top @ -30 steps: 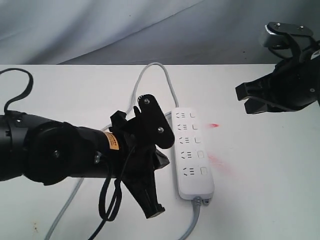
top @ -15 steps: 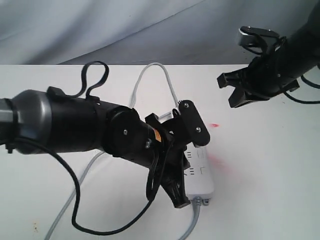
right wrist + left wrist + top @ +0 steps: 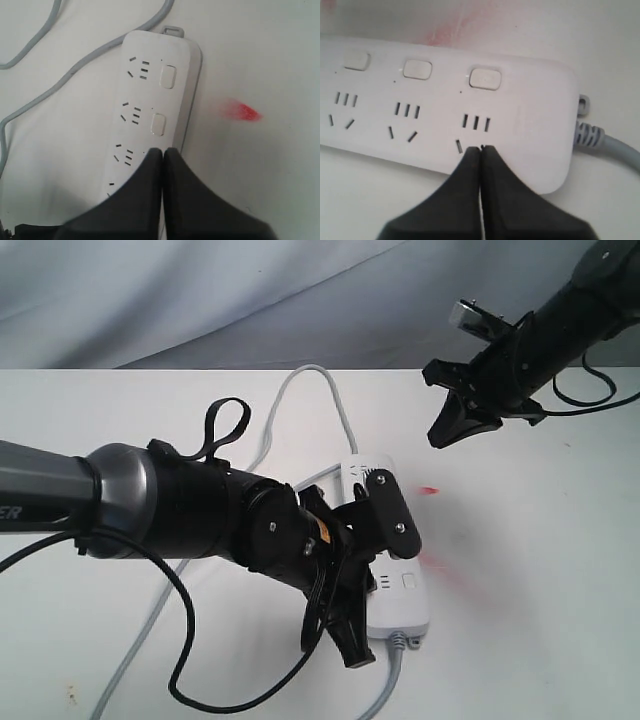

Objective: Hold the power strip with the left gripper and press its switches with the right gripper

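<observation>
The white power strip (image 3: 404, 602) lies on the table, its middle hidden under my left arm. My left gripper (image 3: 352, 648) is shut, with nothing between its fingers. In the left wrist view its tips (image 3: 481, 148) sit over the socket nearest the cord end, below a row of three switches (image 3: 485, 78). Contact with the strip cannot be told. My right gripper (image 3: 442, 436) hangs shut in the air, beyond the strip's far end and to the right. In its wrist view its tips (image 3: 162, 150) point down at the strip (image 3: 150, 95), near two switches (image 3: 158, 124).
The grey cord (image 3: 300, 390) loops over the table behind the strip and leaves its near end (image 3: 393, 665). Red smears (image 3: 428, 490) mark the white table right of the strip. A grey cloth backdrop hangs behind. Black cables trail from my left arm.
My left arm has swung right over the strip and now covers its middle. My right arm has moved left toward the strip's far end and tilted downward.
</observation>
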{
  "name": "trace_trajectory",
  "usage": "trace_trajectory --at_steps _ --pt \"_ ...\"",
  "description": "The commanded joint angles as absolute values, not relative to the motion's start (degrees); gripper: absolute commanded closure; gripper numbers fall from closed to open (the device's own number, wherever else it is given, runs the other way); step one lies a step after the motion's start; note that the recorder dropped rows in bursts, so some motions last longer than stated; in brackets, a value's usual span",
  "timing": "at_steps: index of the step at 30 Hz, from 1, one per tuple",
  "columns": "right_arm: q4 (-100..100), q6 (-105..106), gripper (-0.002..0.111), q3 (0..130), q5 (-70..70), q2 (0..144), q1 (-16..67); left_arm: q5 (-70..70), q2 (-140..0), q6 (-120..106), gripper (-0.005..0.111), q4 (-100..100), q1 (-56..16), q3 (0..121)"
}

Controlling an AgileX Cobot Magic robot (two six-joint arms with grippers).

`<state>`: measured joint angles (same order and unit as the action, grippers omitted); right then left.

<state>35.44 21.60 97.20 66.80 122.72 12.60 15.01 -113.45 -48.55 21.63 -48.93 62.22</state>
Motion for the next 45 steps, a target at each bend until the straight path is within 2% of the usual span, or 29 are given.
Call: trace_trajectory --at_steps 1,22,33,45 --pt "36.84 23.10 0.108 98.14 67.44 123.90 12.33 15.48 -115.39 -50.11 0.107 21.74 -49.30 62.30" --pt "39.27 28.13 0.108 98.14 57.79 128.00 17.31 18.27 -116.78 -50.03 0.107 18.93 -49.30 62.30" --pt "39.50 26.57 0.108 102.42 60.37 132.42 17.70 18.21 -116.78 -49.93 0.107 18.93 -49.30 62.30" --pt "36.54 25.57 0.108 102.42 56.20 132.42 18.85 18.44 -116.78 -49.82 0.107 18.93 -49.30 62.30"
